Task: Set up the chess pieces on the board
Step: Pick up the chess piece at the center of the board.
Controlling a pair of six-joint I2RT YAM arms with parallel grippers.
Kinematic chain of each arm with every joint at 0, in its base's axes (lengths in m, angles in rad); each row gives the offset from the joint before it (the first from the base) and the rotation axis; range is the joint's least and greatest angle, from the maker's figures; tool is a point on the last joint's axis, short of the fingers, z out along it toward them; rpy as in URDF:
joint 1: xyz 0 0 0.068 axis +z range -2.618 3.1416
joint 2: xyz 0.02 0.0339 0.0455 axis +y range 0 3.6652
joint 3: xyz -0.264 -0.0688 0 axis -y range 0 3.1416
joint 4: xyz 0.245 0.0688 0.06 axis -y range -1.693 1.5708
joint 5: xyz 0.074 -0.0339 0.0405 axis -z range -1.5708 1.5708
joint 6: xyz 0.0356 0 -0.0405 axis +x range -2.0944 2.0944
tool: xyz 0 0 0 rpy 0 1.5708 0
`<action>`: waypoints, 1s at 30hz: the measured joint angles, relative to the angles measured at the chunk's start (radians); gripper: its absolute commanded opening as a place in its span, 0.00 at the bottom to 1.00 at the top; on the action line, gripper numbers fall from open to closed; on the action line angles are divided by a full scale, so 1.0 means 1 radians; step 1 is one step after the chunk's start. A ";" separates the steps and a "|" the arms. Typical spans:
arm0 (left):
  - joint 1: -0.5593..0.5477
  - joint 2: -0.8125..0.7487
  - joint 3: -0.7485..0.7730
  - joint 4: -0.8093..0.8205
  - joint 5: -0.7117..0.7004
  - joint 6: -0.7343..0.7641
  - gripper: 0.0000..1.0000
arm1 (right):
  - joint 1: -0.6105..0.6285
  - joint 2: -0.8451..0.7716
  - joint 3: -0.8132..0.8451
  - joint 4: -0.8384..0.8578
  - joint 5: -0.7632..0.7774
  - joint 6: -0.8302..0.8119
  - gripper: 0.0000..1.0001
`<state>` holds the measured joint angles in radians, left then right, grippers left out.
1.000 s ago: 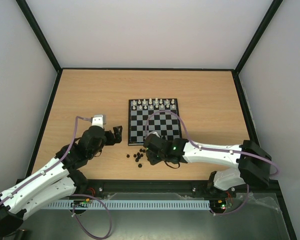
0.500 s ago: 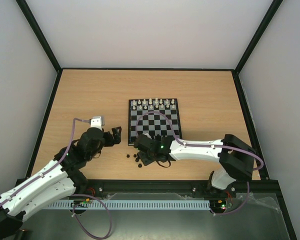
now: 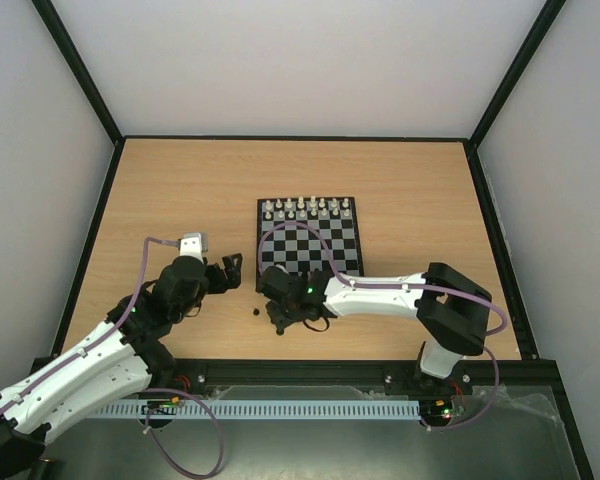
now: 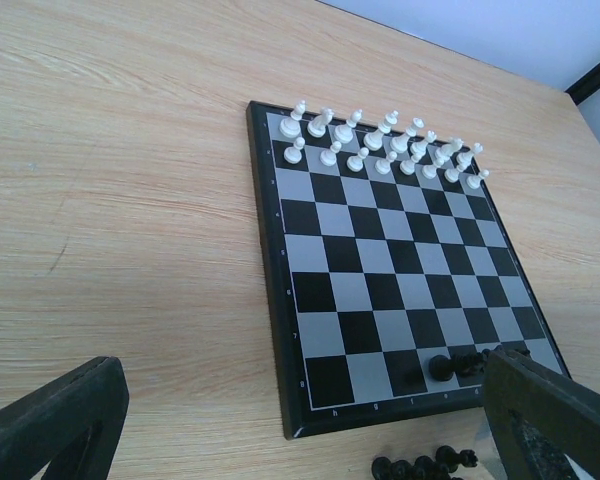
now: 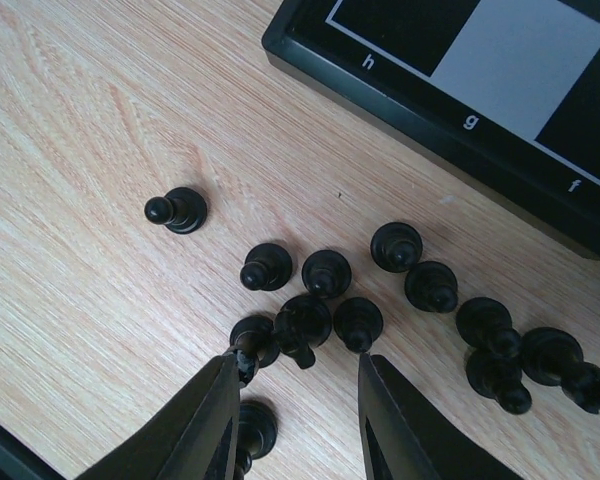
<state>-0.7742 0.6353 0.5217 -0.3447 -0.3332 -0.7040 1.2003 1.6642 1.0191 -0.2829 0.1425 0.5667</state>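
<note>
Setting: robotics lab test cell.

Evidence, overhead view:
- Wood-grain desk (image 3: 180, 190) boxed in by plain white panels (image 3: 300, 60) at the left, right and top of the frame.
- Panels meet along black frame struts (image 3: 80, 70).
- Two white robot arms, the left arm (image 3: 90, 365) and the right arm (image 3: 380, 297), are mounted at the bottom edge.
- A purple cable (image 3: 148, 245) loops along each arm.
- A slotted cable duct (image 3: 280, 409) runs across the bottom of the frame.
</note>
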 measured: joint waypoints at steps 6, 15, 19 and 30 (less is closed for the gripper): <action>0.000 -0.003 0.000 0.000 0.000 -0.001 1.00 | 0.000 0.024 0.005 0.002 -0.003 -0.007 0.32; 0.000 -0.006 0.000 0.000 0.000 -0.002 1.00 | 0.000 0.036 0.029 0.005 0.003 -0.019 0.26; 0.000 -0.006 0.000 0.000 0.000 -0.003 1.00 | 0.000 0.053 0.044 0.010 0.004 -0.025 0.24; 0.000 -0.011 -0.001 0.000 0.000 -0.003 0.99 | 0.000 0.085 0.053 0.014 0.008 -0.032 0.18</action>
<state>-0.7738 0.6239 0.5209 -0.3443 -0.3336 -0.7074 1.2003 1.7496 1.0725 -0.2691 0.1505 0.5343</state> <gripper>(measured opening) 0.995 0.197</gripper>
